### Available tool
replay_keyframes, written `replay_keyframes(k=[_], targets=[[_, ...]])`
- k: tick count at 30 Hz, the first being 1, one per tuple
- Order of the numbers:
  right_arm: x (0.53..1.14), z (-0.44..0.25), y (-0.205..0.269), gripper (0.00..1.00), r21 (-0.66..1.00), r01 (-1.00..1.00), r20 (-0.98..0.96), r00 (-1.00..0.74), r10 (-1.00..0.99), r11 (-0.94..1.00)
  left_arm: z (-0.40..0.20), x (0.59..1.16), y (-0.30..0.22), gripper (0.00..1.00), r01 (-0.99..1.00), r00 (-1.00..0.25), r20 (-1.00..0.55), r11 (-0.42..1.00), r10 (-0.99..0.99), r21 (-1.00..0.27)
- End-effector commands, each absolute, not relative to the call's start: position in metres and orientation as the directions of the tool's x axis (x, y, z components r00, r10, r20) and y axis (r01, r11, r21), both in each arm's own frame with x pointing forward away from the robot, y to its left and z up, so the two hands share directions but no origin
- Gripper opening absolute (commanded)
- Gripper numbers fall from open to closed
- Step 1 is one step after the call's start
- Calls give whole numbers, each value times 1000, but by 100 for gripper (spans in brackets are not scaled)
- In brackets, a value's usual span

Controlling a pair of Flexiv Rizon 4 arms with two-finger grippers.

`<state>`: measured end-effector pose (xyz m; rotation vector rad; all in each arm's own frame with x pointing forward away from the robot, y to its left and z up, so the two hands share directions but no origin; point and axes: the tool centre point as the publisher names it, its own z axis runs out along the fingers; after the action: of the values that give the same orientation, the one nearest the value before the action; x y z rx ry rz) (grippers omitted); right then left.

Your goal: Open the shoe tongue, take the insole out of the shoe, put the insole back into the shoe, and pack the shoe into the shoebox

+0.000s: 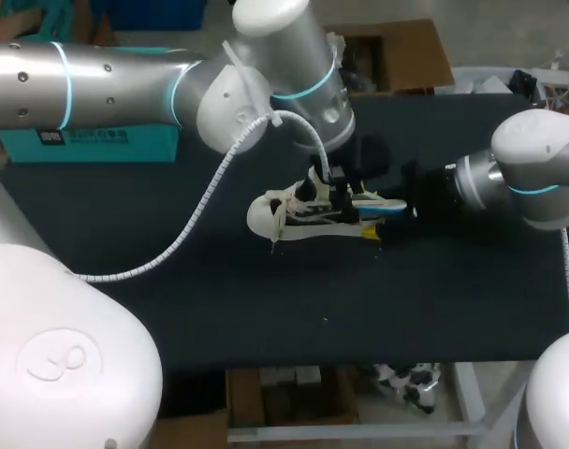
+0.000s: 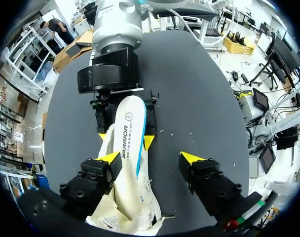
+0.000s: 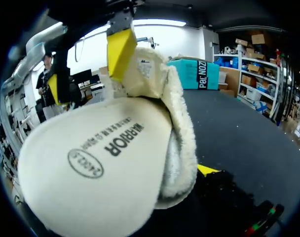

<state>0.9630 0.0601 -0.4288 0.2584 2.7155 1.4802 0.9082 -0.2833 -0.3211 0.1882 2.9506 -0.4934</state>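
Left tool (image 2: 150, 159): spread wide, gripping nothing, shoe (image 2: 124, 210) at one finger.
Right tool (image 2: 125, 139): at both sides of shoe's heel, just ahead.

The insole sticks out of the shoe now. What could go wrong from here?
1. The right arm's jaws are at the two sides of the shoe's heel, not on the insole, so the insole may buckle or slip free.
2. The left arm's jaws stand open over the shoe and do not hold it, so the shoe may slide on the table together with the insole.
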Motion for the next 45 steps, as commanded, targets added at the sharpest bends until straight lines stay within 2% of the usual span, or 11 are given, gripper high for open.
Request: replay_keyframes(k=[1, 9, 11, 15, 16, 19, 30, 45], targets=[[964, -433, 59, 0, 840, 126, 46, -986, 161, 528, -335, 912, -297, 76, 134, -974, -213, 948, 73, -288], [964, -433, 59, 0, 840, 126, 46, -986, 161, 528, -346, 933, -302, 67, 128, -969, -240, 947, 57, -293], [964, -433, 59, 0, 840, 126, 46, -986, 161, 528, -349, 937, -304, 52, 127, -967, -248, 948, 53, -291], [964, -433, 59, 0, 840, 126, 46, -986, 161, 528, -351, 946, -307, 39, 126, -966, -252, 948, 51, -291], [964, -433, 59, 0, 840, 126, 46, -986, 161, 528, -352, 947, -307, 32, 125, -966, -253, 947, 49, -294], [964, -433, 59, 0, 840, 126, 46, -986, 161, 528, -351, 949, -307, 0, 126, -967, -251, 944, 48, -304], [964, -433, 59, 0, 840, 126, 46, -986, 161, 528, -320, 938, -295, 0, 148, -966, -252, 923, 57, -356], [964, -433, 59, 0, 840, 126, 46, -986, 161, 528, -265, 919, -292, 0, 238, -971, -158, 793, 180, -561]])
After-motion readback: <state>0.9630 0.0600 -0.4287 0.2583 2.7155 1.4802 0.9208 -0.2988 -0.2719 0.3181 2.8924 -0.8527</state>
